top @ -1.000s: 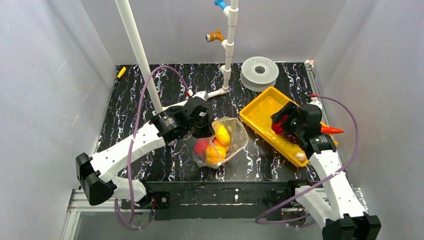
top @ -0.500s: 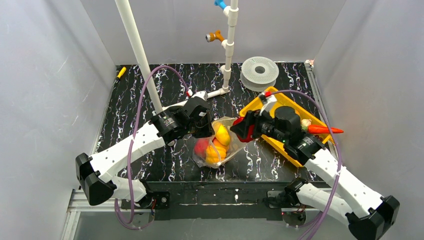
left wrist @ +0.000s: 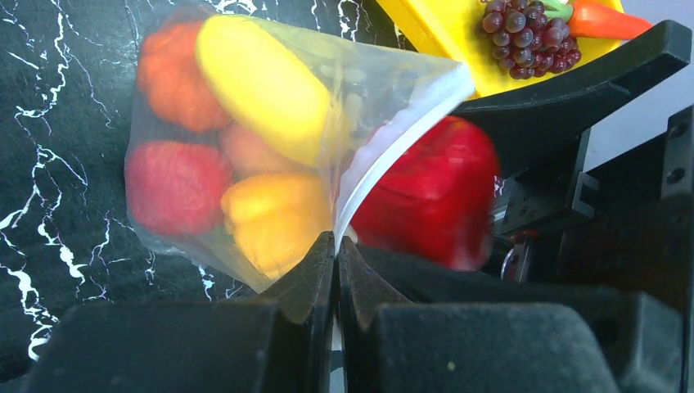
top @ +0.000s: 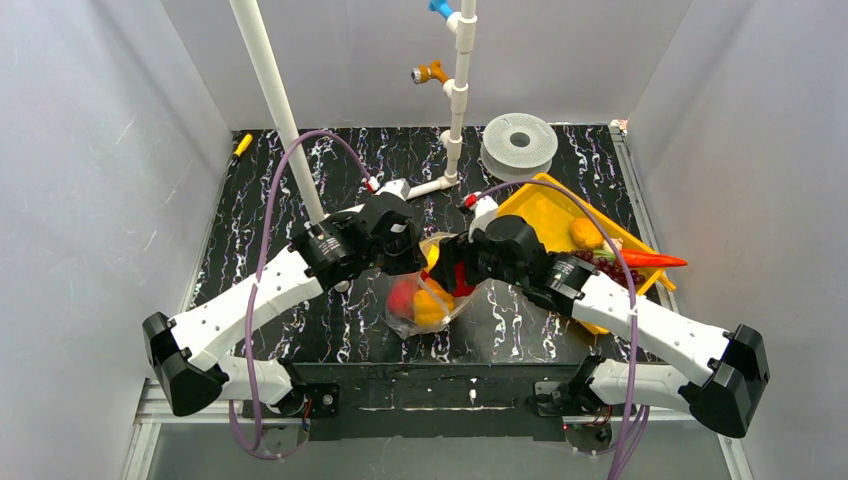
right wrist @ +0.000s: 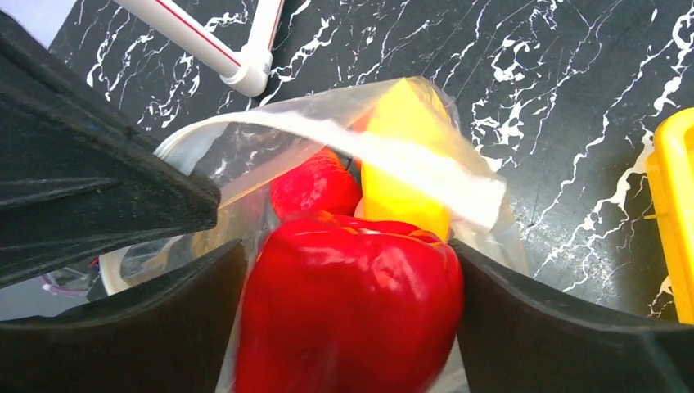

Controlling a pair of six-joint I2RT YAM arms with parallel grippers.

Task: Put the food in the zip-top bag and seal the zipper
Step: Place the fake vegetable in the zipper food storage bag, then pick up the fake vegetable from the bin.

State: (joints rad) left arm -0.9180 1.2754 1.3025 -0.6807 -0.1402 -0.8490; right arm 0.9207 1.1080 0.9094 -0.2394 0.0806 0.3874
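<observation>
The left gripper [left wrist: 335,250] is closed with its fingertips pressed together on the mouth edge of the zip-top bag [left wrist: 245,147]. It pinches the film at the point where the zipper [left wrist: 393,139] runs in between them. The zipper is unsealed and the mouth stands open towards the right gripper [right wrist: 348,274].

The bag lies on the table [top: 500,330] near its centre, between the two grippers. Inside the bag are:
- a yellow pepper [left wrist: 262,82]
- an orange fruit [left wrist: 172,74]
- a red fruit [left wrist: 176,184]
- a yellow-orange pepper [left wrist: 274,217]

The right gripper is open to the width of a red pepper [right wrist: 352,303], with one finger on each side of it. The red pepper sits at the bag mouth, just under the raised upper lip. The pictures do not show whether it is past the lower lip.

The yellow tray [top: 530,205] lies to the right of the bag. It holds purple grapes [left wrist: 532,37], a peach [top: 587,232] and a long orange-red piece [top: 655,260].
</observation>
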